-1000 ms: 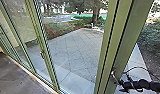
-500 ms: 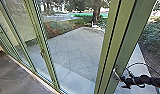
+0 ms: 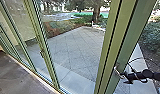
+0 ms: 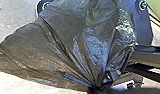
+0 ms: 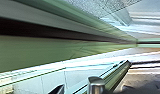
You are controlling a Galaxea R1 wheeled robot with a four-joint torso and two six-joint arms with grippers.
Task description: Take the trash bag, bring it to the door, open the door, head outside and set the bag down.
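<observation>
The right arm [image 3: 147, 74] reaches in nearly level from the robot's right, its hand [image 3: 126, 76] pointing across at the green door frame [image 3: 110, 47], right beside the silver handle [image 3: 117, 71]; whether that hand is open or closed, I cannot tell. A thin cable [image 3: 136, 59] arches over it. The left hand [image 4: 96, 90] grips the black trash bag [image 4: 63, 47] by its gathered neck, and creased plastic fans out from the grip.

The trash bag [image 4: 71, 50] was of thin, creased, glossy black plastic. The door [image 3: 128, 37] had smooth green framing. The handle [image 5: 96, 86] was of smooth, shiny metal. The glass [image 3: 19, 23] was transparent; the paving [image 3: 73, 50] appeared matt.
</observation>
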